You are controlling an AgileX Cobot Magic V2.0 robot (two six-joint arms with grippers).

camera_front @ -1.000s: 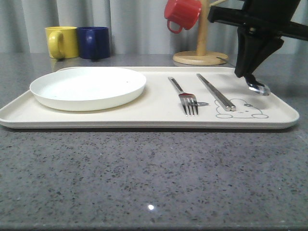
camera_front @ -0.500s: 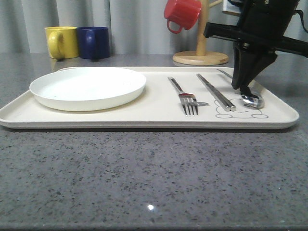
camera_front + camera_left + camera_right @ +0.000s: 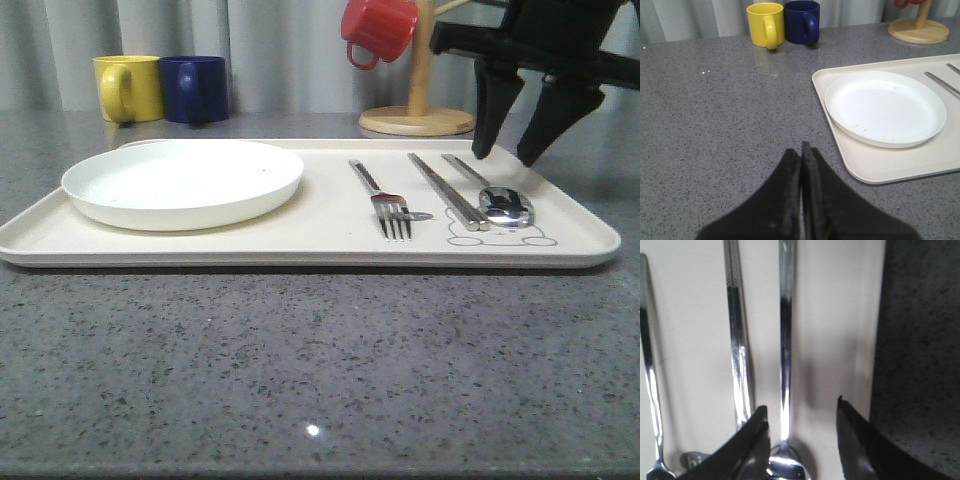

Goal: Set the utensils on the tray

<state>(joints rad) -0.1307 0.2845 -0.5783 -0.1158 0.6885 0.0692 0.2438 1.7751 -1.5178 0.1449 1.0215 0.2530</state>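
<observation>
**Spoon at rest on tray, right gripper parted above it**

The front view showed the whole tray [image 3: 300, 235] at frame centre; the plate [image 3: 183, 182] lay on its left part, the fork [image 3: 385, 198], chopsticks [image 3: 446, 190] and spoon [image 3: 492, 192] side by side on its right part. The right wrist view showed the spoon handle [image 3: 785, 340] running lengthwise between the two fingers, beside the chopsticks [image 3: 737, 335]. The left wrist view showed the plate [image 3: 885, 107] and the left gripper [image 3: 801, 165] over bare table [image 3: 715, 125], its jaws pressed together, holding nothing. The right gripper [image 3: 508, 158] hung at upper right, jaws wide apart, gripping nothing; the spoon's bowl pointed toward the camera, handle away, long axis roughly parallel to the chopsticks.
</observation>
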